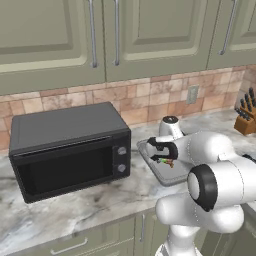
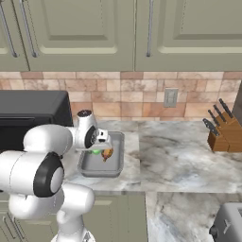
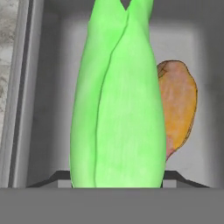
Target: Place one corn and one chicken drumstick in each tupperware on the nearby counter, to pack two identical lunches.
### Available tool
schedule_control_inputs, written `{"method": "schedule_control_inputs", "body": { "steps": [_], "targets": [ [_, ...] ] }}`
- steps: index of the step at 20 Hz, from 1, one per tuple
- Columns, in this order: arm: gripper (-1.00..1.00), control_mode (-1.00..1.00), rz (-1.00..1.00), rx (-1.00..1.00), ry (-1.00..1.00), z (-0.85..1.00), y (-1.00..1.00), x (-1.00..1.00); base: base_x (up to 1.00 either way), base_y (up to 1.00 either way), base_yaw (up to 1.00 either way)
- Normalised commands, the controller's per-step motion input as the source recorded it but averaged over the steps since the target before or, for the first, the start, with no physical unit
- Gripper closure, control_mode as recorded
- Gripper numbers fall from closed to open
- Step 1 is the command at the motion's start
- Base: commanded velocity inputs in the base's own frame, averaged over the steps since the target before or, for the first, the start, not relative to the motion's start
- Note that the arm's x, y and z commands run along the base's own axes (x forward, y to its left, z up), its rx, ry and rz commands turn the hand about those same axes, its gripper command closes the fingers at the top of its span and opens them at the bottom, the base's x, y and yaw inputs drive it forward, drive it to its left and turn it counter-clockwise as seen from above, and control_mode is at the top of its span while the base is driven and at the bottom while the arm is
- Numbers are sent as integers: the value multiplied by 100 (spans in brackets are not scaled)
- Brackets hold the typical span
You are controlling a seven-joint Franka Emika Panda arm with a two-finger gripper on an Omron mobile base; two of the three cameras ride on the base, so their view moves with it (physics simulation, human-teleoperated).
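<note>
So the corn (image 3: 118, 100) is clamped in the gripper (image 3: 118, 186), long axis running level, crosswise to the downward-pointing fingers. It hangs over the grey tupperware (image 2: 116, 165). Just beside the cob, right of it in the hand view, a chicken drumstick (image 3: 177, 105) lies on the tray floor. The black microwave (image 1: 70, 147) sits on the counter (image 2: 175, 146) left of the gripper; a knife block (image 2: 222, 132) stands well off to its right.
</note>
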Motion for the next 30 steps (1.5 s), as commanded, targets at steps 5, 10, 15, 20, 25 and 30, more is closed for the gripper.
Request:
{"method": "schedule_control_inputs", "body": {
  "steps": [5,10,15,20,25,30],
  "targets": [
    [100,-100,0,0,0,-24,-3,20,0,0,0],
    [100,-100,0,0,0,-18,-3,21,0,0,0],
    [100,-100,0,0,6,-34,-10,-10,0,0,0],
    [100,-100,0,0,6,-32,-43,-44,0,0,0],
    [100,-100,0,0,0,-4,-40,-73,0,0,0],
    [-100,-100,0,0,2,18,-3,-5,0,0,0]
  ]
}}
